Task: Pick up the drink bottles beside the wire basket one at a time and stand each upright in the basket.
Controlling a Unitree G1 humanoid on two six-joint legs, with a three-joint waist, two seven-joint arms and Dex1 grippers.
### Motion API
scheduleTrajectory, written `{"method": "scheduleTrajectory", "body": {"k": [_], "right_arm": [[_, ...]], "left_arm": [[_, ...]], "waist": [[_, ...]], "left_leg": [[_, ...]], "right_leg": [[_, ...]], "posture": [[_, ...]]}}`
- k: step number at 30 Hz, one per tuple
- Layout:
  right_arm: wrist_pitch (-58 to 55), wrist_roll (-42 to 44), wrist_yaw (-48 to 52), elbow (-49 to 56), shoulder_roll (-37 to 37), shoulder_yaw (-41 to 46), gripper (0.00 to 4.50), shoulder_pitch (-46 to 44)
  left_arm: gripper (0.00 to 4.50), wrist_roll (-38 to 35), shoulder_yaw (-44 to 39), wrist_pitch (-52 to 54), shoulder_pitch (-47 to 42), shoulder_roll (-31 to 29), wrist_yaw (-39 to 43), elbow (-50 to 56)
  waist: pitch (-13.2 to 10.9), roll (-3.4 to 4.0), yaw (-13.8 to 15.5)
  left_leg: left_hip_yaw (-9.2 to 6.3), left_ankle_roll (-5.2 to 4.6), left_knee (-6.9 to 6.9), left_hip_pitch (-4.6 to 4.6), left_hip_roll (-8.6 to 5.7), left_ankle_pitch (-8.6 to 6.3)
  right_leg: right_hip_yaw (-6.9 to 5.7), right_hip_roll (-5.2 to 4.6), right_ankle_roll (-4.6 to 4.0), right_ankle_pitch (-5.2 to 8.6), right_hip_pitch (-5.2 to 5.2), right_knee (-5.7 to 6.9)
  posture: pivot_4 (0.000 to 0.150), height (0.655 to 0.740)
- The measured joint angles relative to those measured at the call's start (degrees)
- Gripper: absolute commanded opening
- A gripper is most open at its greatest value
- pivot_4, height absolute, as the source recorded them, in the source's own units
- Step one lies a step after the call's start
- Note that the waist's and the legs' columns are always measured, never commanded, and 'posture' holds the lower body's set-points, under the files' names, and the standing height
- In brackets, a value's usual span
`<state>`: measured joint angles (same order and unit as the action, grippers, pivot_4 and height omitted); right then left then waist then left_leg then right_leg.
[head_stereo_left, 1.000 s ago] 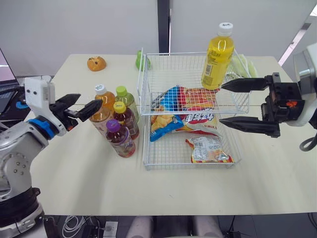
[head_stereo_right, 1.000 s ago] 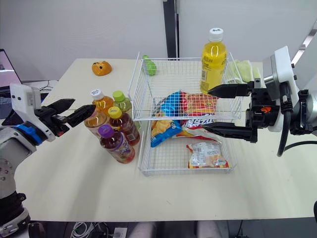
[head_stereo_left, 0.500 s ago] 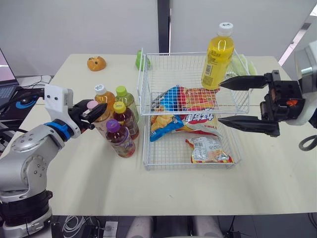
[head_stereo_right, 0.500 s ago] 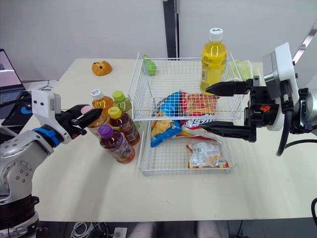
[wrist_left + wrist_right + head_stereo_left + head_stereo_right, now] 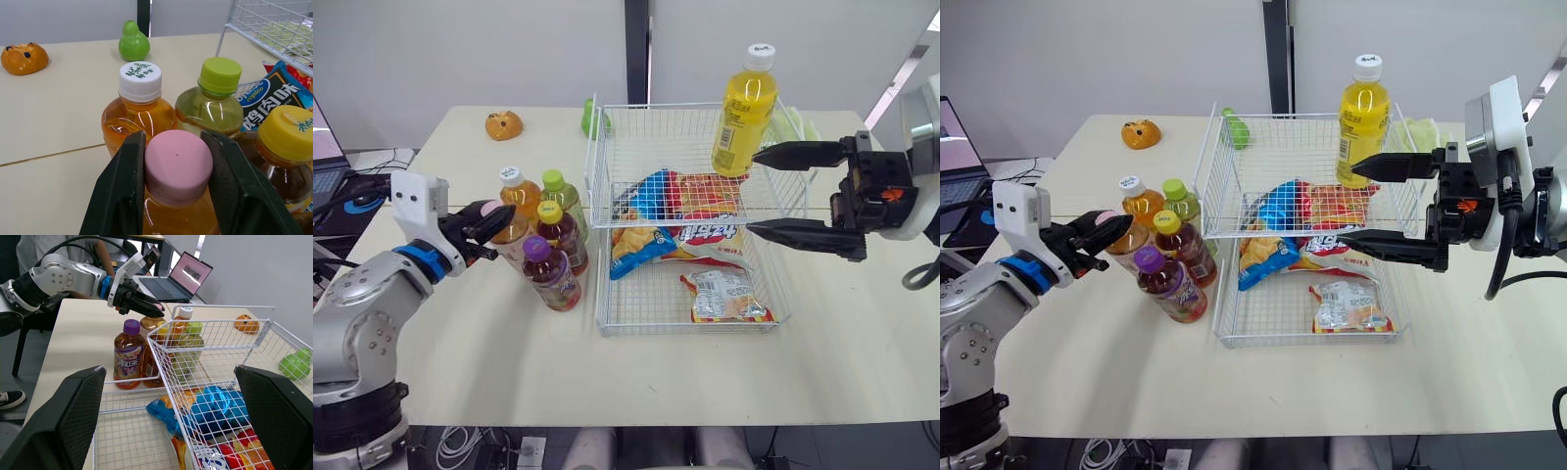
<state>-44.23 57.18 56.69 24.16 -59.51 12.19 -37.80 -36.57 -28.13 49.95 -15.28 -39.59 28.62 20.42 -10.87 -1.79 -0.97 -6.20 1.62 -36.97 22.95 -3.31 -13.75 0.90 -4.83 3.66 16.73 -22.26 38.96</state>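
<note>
Several drink bottles stand in a cluster just left of the wire basket point(image 5: 603, 201): white-capped point(image 5: 513, 178), green-capped point(image 5: 553, 181), yellow-capped point(image 5: 549, 212) and purple-capped point(image 5: 537, 250). My left gripper point(image 5: 487, 220) is shut on the pink cap of an orange drink bottle point(image 5: 178, 164) at the cluster's left edge; both fingers point(image 5: 122, 181) press the cap's sides. A tall yellow bottle point(image 5: 742, 98) stands upright in the basket's far right corner. My right gripper point(image 5: 754, 191) hangs open over the basket's right side, holding nothing.
Snack bags point(image 5: 680, 211) and a small packet point(image 5: 724, 294) lie in the basket. An orange bun-like toy point(image 5: 504, 125) and a green pear point(image 5: 592, 119) sit at the table's far side. A laptop point(image 5: 955, 137) stands off the left edge.
My left gripper has moved in to the bottle cluster and closed from wide open onto the pink cap. My right gripper rose slightly and stays open.
</note>
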Motion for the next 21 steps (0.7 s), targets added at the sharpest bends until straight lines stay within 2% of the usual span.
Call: {"method": "scheduleTrajectory", "body": {"k": [6, 10, 16, 21], "right_arm": [[-0.2, -0.1, 0.0, -1.9, -0.3, 0.5, 4.50, -0.1], [-0.1, -1.1, 0.0, -2.1, -0.7, 1.5, 4.50, 0.0], [-0.4, -2.6, -0.6, -2.0, -2.4, 3.9, 4.50, 2.2], [-1.1, -3.2, -0.5, -2.0, -4.2, 7.7, 4.50, 5.9]], "left_arm": [[1.35, -5.2, -5.9, 2.3, 0.5, -10.0, 7.2, -1.4], [1.35, -8.3, -8.8, 2.9, -3.6, -18.4, 14.1, -7.7], [1.35, -13.7, -6.7, 5.9, -17.7, -26.8, 21.0, -18.4], [1.35, -14.1, 4.3, 6.1, -37.0, -28.3, 25.6, -27.7]], "waist": [[0.0, 0.01, -0.2], [0.0, 0.01, -0.4], [0.0, -0.01, -0.3], [-0.1, -0.05, -0.5]], "left_leg": [[-0.01, 0.00, 0.03, 0.01, 0.01, 0.00], [-0.02, -0.01, 0.03, 0.02, -0.01, 0.00], [-0.04, -0.01, 0.04, 0.05, -0.01, 0.00], [-0.02, -0.01, 0.01, 0.05, -0.02, 0.00]], "right_leg": [[-0.01, 0.00, -0.01, 0.01, -0.03, -0.01], [-0.04, 0.01, -0.01, 0.01, -0.02, -0.03], [-0.08, 0.02, 0.00, 0.01, -0.04, -0.04], [-0.10, 0.06, 0.01, 0.01, -0.01, 0.00]], "posture": [[0.150, 0.7400], [0.150, 0.7400], [0.150, 0.7400], [0.150, 0.7400]]}}
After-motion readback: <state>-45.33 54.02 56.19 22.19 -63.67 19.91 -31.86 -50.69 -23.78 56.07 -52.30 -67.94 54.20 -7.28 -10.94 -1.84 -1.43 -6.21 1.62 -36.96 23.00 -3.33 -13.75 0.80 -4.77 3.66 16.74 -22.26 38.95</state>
